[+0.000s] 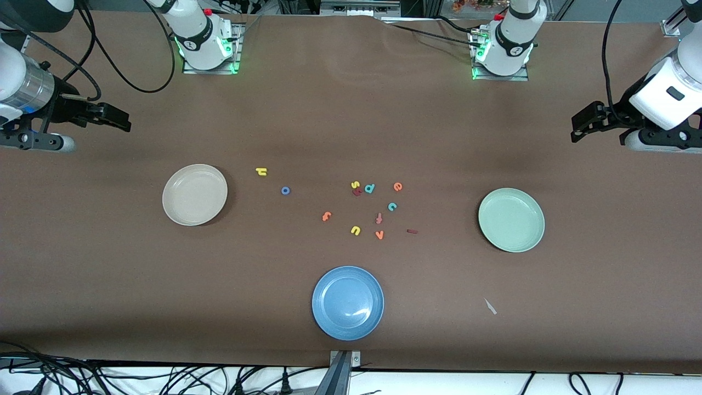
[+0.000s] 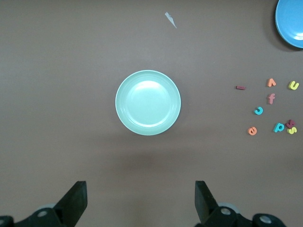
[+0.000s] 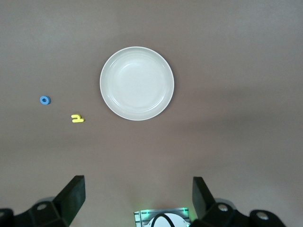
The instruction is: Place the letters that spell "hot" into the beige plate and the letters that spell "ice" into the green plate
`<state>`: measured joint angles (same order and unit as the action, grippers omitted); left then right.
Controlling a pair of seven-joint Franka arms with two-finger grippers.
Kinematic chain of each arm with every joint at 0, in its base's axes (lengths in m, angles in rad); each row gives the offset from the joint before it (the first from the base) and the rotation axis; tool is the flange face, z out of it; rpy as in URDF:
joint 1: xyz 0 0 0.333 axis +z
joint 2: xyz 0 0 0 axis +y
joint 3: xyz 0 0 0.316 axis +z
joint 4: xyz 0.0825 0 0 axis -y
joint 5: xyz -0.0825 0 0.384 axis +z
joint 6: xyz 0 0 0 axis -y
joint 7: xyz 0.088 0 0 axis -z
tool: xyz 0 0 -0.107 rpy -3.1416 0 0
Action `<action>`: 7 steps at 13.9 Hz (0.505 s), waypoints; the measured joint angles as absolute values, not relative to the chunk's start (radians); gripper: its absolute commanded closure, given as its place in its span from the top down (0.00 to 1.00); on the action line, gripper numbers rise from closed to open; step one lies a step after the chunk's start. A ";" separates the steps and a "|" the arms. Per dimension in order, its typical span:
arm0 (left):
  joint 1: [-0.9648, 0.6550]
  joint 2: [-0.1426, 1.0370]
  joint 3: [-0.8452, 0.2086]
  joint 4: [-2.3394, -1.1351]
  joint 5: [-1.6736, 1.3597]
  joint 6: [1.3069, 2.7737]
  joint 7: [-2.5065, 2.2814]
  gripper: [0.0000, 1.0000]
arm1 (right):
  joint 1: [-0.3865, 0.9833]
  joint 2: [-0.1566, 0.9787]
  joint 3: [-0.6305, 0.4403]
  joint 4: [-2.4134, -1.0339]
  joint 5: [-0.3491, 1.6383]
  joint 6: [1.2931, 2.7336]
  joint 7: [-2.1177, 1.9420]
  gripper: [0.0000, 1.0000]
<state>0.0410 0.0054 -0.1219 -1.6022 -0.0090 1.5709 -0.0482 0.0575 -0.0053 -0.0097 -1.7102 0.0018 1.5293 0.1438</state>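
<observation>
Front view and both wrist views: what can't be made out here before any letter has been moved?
- Dark red letter beside the yellow s, front view: overlapped and too small to read.
- Pinkish letter, front view: shape too small to be sure of.
- Blue plate, left wrist view: cut off by the picture's edge.
- Right pincer and left pincer, front view: seen edge-on; the wrist views show both open.

The table [image 1: 351, 120] wears a matt brown covering, smooth but for faint creases near the robots' bases. The beige plate [image 1: 194, 194], green plate [image 1: 511, 219] and blue plate [image 1: 347, 302] look like smooth plastic, the blue one glossiest with a bright glint. The small letters [image 1: 369, 188] look like matt, soft foam
</observation>
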 measured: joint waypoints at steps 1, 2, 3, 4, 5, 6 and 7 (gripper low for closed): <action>0.041 0.005 -0.122 -1.602 -0.009 1.567 -0.048 1.00 | 0.058 -0.005 -0.010 -1.710 0.002 1.528 0.144 1.00; 0.041 0.004 -0.124 -1.602 -0.009 1.565 -0.048 1.00 | 0.058 -0.005 -0.010 -1.710 0.002 1.527 0.144 1.00; 0.040 0.003 -0.126 -1.602 -0.009 1.565 -0.048 1.00 | 0.058 -0.005 -0.010 -1.710 0.002 1.527 0.144 1.00; 0.040 0.003 -0.130 -1.602 -0.009 1.565 -0.048 1.00 | 0.057 -0.005 -0.010 -1.710 0.002 1.527 0.144 1.00; 0.039 0.003 -0.133 -1.602 -0.009 1.565 -0.048 1.00 | 0.057 -0.005 -0.010 -1.710 0.002 1.527 0.144 1.00; 0.039 0.003 -0.134 -1.601 -0.009 1.565 -0.048 1.00 | 0.058 -0.005 -0.010 -1.710 0.002 1.527 0.144 1.00; 0.039 0.003 -0.134 -1.601 -0.009 1.565 -0.048 1.00 | 0.058 -0.005 -0.010 -1.710 0.002 1.527 0.144 1.00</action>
